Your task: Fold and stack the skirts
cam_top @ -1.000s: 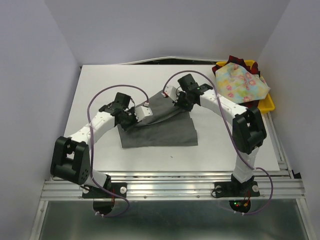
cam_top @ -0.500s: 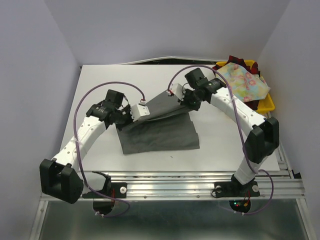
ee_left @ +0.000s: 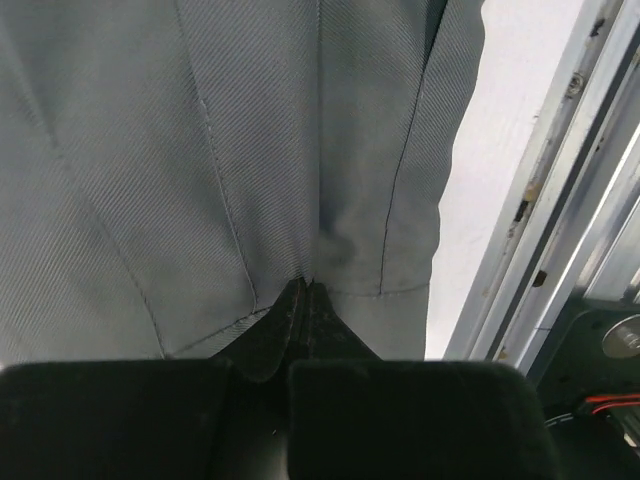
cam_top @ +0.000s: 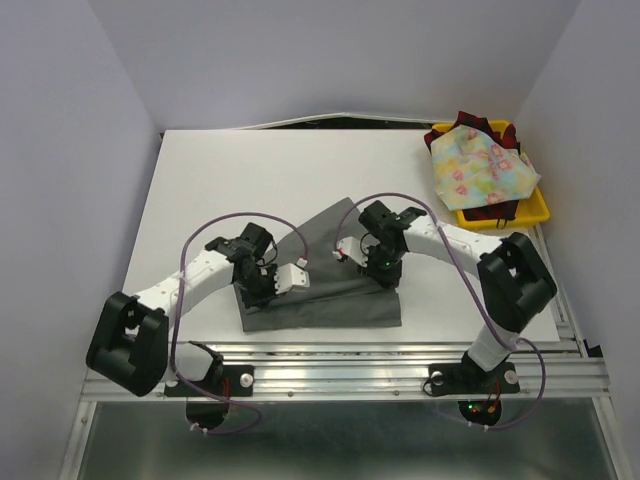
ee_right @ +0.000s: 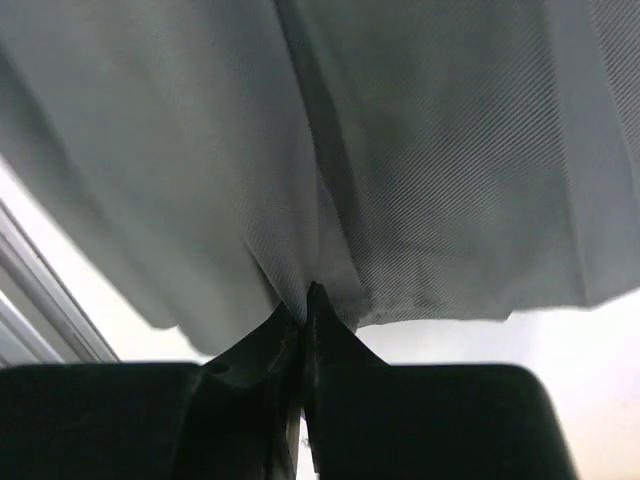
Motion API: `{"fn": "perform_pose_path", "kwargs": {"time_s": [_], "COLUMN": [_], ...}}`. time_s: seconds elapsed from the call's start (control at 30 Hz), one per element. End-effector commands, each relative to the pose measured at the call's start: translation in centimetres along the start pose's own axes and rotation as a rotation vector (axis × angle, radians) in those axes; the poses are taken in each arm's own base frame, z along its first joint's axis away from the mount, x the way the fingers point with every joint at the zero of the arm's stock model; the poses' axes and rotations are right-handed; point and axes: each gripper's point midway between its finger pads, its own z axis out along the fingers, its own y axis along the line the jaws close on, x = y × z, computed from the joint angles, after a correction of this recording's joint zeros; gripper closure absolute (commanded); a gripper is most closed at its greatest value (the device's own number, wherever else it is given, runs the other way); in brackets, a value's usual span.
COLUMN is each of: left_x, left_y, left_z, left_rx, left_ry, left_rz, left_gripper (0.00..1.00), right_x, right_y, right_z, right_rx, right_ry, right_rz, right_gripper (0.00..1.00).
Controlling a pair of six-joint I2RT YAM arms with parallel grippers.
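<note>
Left fingers [ee_left: 283,322] and right fingers [ee_right: 284,338] of mine clamp the grey skirt [cam_top: 320,310] near the bench's [cam_top: 250,170] front edge; yellow tray [cam_top: 538,206], back right, holds floral skirt [cam_top: 480,165] over plaid skirt [cam_top: 466,121].

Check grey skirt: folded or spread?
Partly folded: grey skirt lies doubled over itself, left end effector and right end effector pinching it.

Readable text: none in any view.
grey skirt [cam_top: 320,310]: twill weave and stitched seams up close; no lettering shows on it.
floral skirt [cam_top: 480,165], at 1 o'clock on the surface: printed pattern only, nothing that reads as words.
yellow tray [cam_top: 535,205]: too small to make out any marking.
</note>
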Motion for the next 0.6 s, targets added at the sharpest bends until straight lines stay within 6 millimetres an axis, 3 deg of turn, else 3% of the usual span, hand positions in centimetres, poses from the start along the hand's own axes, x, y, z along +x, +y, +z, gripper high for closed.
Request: {"fn": "perform_pose_path", "kwargs": {"time_s": [0.0,0.07,0.17,0.2,0.3,0.33,0.4,0.43,0.47,0.53,0.57], "left_x": [0.8,0.7,0.4,0.2,0.2,0.3,-0.3,-0.3,-0.8,-1.8,-2.5], "left_y": [-0.6,0.1,1.3,1.5,2.3,2.3,3.2,3.2,3.6,4.2,4.7], "left_z": [2.4,3.3,3.8,3.9,4.7,5.1,5.4,5.7,5.7,5.7,5.5], "left_rx": [0.038,0.041,0.017,0.017,0.004,0.01,-0.013,-0.01,-0.019,-0.029,-0.04], "left_ry": [0.047,0.061,0.069,0.07,0.088,0.097,0.081,0.083,0.073,0.043,0.022], "left_rz": [-0.047,-0.087,-0.127,-0.126,-0.186,-0.215,-0.255,-0.298,-0.317,-0.353,-0.382], "left_gripper": [1.0,1.0,1.0,1.0,1.0,1.0,1.0,1.0,1.0,1.0,1.0], "right_x": [-1.2,-1.5,-3.4,-3.0,-4.5,-6.0,-6.7,-6.8,-9.3,-10.6,-12.0], "right_y": [-2.8,-4.7,-8.8,-9.3,-14.0,-16.4,-19.6,-21.1,-23.3,-25.9,-28.0], "right_z": [1.8,3.2,3.8,3.6,3.6,3.2,2.3,2.9,0.7,-1.0,-2.9], "right_rx": [0.101,0.148,0.233,0.245,0.314,0.353,0.431,0.448,0.518,0.592,0.651], "right_ry": [-0.025,-0.004,0.008,0.015,0.003,-0.023,-0.024,-0.025,-0.086,-0.121,-0.166], "right_rz": [0.061,0.089,0.128,0.14,0.167,0.167,0.167,0.185,0.181,0.199,0.209], "right_gripper": [0.97,0.99,0.99,0.99,0.99,0.99,0.99,0.99,0.99,0.96,0.94]}}
